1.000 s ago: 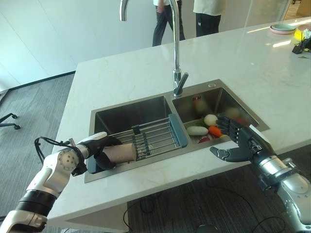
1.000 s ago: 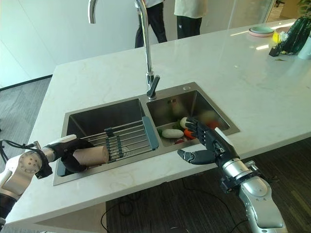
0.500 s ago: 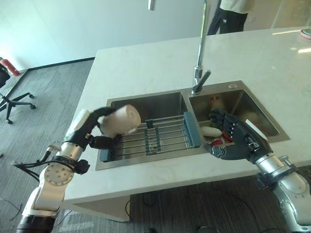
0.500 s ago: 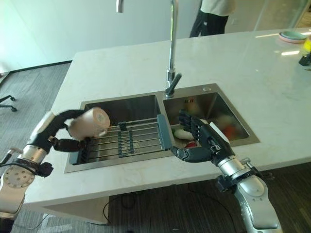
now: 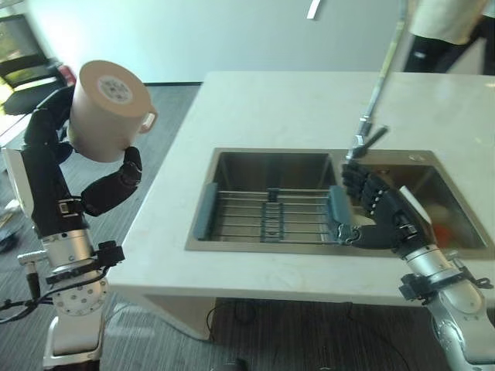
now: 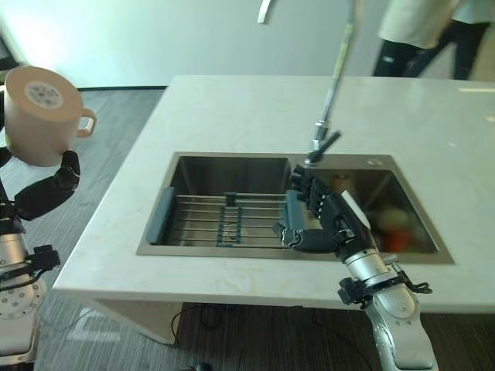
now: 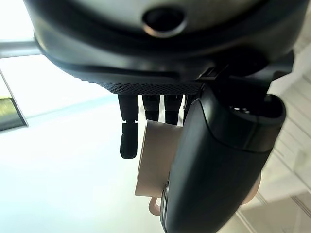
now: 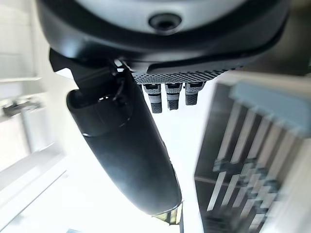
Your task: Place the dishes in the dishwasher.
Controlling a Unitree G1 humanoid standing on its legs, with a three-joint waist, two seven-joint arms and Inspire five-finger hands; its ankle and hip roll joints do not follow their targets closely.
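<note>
The left robot hand [image 5: 54, 147] is gripping a beige cup [image 5: 104, 110], fingers curled behind its wall and the thumb pressing from below; it is holding the cup high in the air, out past the left end of the desk [image 5: 263, 108] and over the grey floor [image 5: 166, 116], well apart from the sink [image 5: 255, 174]; the cup is lying tilted, its flat base facing the camera and its handle [image 5: 148, 120] sticking out toward the desk; the right robot hand [image 5: 379, 216] is hovering over the sink's middle, fingers spread and holding nothing, just beside the blue end of a wire rack [image 5: 271, 216] that is spanning the left basin; a tall tap [image 5: 375, 100] is rising behind the sink; something orange and white [image 6: 394, 224] is lying in the right basin, too blurred to tell; a person [image 6: 421, 31] is standing beyond the desk's far edge.
</note>
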